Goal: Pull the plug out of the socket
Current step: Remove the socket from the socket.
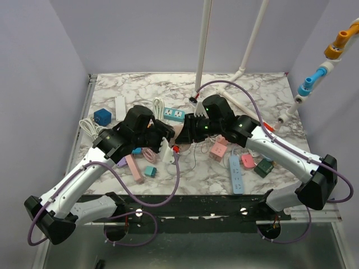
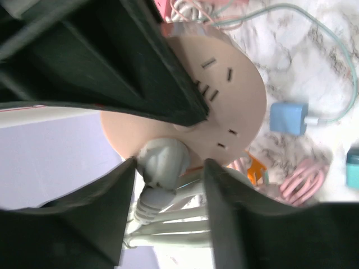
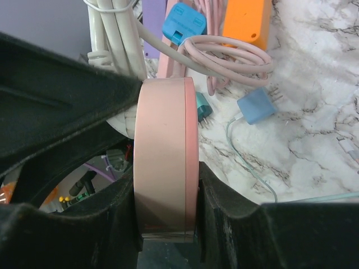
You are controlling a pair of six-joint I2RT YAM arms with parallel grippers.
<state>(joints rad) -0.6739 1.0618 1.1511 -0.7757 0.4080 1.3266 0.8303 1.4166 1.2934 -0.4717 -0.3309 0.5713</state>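
The round socket [image 2: 235, 95] is hanging above the middle of the table [image 1: 252, 95], with the plug [image 2: 162, 162] sitting in its face. A cube adapter [image 1: 102, 116] is lying left of the socket, a short power strip [image 1: 173, 115] behind it, and a long power strip [image 1: 236, 174] to its right front.

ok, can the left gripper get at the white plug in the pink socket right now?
Likely yes. The left gripper straddles the plug, with nothing between its fingers and it; a slight gap shows on one side. The right gripper clamps the socket by its rim, leaving the plug uncovered.
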